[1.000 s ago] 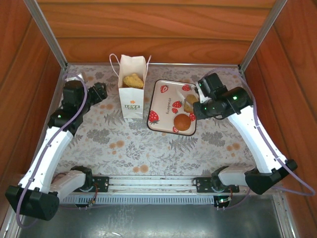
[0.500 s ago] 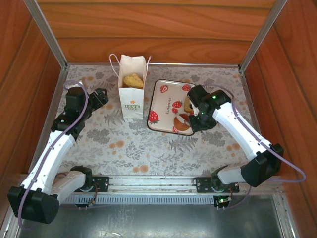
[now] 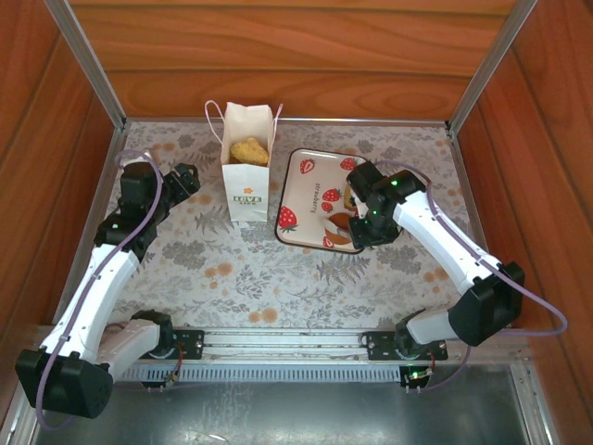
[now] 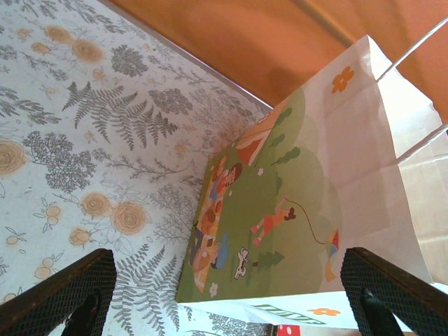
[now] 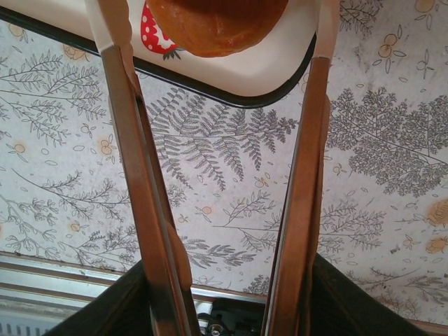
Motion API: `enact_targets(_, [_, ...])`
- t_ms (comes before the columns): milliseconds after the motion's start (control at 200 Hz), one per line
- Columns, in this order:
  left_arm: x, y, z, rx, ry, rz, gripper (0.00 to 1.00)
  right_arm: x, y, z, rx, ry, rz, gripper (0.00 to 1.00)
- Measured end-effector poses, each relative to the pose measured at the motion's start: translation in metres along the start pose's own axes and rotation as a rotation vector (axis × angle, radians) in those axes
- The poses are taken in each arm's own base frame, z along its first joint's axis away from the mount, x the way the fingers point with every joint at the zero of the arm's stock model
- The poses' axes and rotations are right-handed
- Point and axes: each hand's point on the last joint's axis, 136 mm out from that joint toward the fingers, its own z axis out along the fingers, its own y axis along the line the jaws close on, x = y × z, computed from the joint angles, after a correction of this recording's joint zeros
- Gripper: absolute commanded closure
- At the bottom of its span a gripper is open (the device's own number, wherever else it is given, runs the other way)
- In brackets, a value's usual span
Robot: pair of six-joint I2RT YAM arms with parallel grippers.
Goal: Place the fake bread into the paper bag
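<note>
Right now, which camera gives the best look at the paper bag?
Top external: the whole paper bag stands upright, mouth open, a pastry inside. The left wrist gives a close, cropped look at its picnic-print side and handles.

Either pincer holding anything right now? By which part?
Nothing held. The left pincer is open facing the paper bag; right pincer straddles the round bun on the tray, gaps on both sides.

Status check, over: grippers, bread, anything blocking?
Left gripper open beside the paper bag. Right gripper open, straddling a round bun on the tray. One pastry in the bag. Nothing blocking.
</note>
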Motion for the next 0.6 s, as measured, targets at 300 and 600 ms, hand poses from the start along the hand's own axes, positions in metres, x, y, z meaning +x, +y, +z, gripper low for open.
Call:
enact_targets(300, [-0.001,0.002,0.0,0.0,0.001,-0.005,0.1,-0.007,0.002,0.012,0.006,0.02,0.002,0.49])
enact_targets(600, [-0.002,0.003,-0.001,0.006,0.002,-0.011,0.09,-0.007,0.003,0.029,0.023,0.092,0.005,0.5])
